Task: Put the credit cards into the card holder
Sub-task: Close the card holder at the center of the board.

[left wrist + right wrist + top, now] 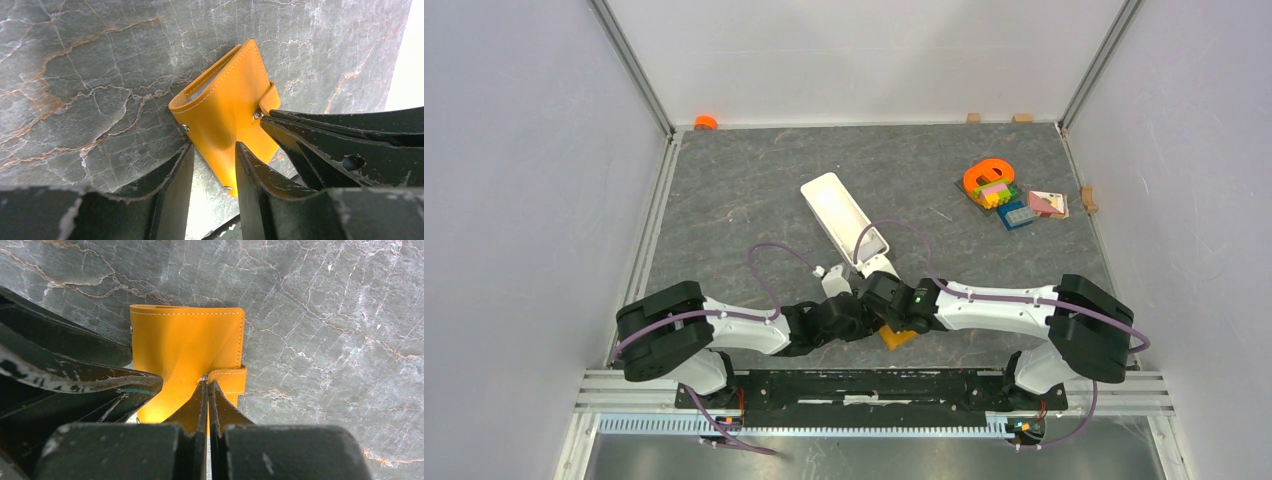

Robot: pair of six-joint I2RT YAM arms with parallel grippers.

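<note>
Plain white walls (524,150) close in a grey marbled stone worktop (754,190). Two white and black robot arms reach in from the near edge, the left arm (724,325) and the right arm (1004,305) meeting at the middle. Beyond them a long white rectangular tray (834,205) lies at a slant. Well apart, toward the far right, sits a heap of coloured pieces (1004,190) with an orange ring on top. The small orange-tan folding card holder (225,110) lies closed on the worktop just in front of the tray's near end, under both wrists. The left pincer (214,145) stands partly wide, one finger beside the holder's long edge and the other over its cover; whether it presses the holder I cannot tell. The right pincer (208,382) is drawn tight together, its tips against the cover just beside the snap tab (229,380). Small wooden blocks (973,117) and a little orange thing (705,122) lie along the back edge.
</note>
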